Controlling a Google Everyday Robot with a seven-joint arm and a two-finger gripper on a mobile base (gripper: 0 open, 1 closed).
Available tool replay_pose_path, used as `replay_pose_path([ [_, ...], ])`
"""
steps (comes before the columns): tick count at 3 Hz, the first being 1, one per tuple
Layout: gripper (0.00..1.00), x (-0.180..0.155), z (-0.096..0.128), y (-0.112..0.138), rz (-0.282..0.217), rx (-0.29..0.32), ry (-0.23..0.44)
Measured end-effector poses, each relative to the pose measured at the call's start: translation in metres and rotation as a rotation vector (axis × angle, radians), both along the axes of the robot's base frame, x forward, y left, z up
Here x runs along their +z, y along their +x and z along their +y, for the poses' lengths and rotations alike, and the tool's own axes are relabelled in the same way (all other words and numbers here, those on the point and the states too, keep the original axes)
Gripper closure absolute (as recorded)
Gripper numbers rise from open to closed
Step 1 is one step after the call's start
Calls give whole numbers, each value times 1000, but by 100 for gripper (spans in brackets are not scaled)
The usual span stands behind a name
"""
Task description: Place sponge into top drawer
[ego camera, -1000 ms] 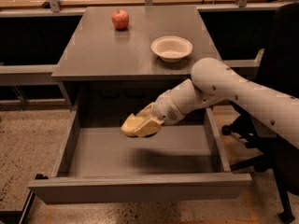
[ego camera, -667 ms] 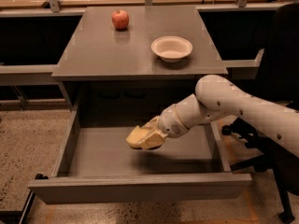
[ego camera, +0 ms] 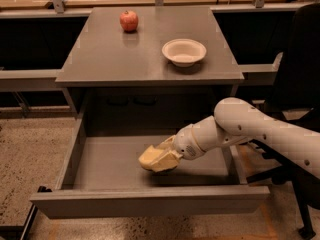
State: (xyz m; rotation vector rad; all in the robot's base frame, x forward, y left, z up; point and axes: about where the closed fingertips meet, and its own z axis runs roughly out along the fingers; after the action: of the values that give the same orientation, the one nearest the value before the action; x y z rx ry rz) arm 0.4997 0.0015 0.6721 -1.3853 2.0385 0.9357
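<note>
The top drawer [ego camera: 75,159] of the grey cabinet is pulled wide open, with its flat front panel nearest the camera. My white arm reaches in from the right, and my gripper [ego camera: 161,159] is low inside the drawer, near the middle of its floor. It is opening around the pale yellow sponge [ego camera: 149,160], which sticks out to the left of the cream fingers. The sponge hangs just above the drawer floor or touches it; I cannot tell which.
On the cabinet top stand a red apple [ego camera: 129,20] at the back left and a white bowl [ego camera: 184,51] at the right. A dark office chair [ego camera: 300,84] stands to the right of the cabinet. Speckled floor lies to the left.
My gripper has moved down and forward with the sponge, from above the drawer's back to low over the middle of its floor.
</note>
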Motion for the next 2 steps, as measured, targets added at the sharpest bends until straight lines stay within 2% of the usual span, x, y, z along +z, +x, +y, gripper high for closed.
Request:
replay_pose_path([
  [1,12,0,2,-1,1,4,0],
  [2,0,-1,3,-1,3,7,1],
])
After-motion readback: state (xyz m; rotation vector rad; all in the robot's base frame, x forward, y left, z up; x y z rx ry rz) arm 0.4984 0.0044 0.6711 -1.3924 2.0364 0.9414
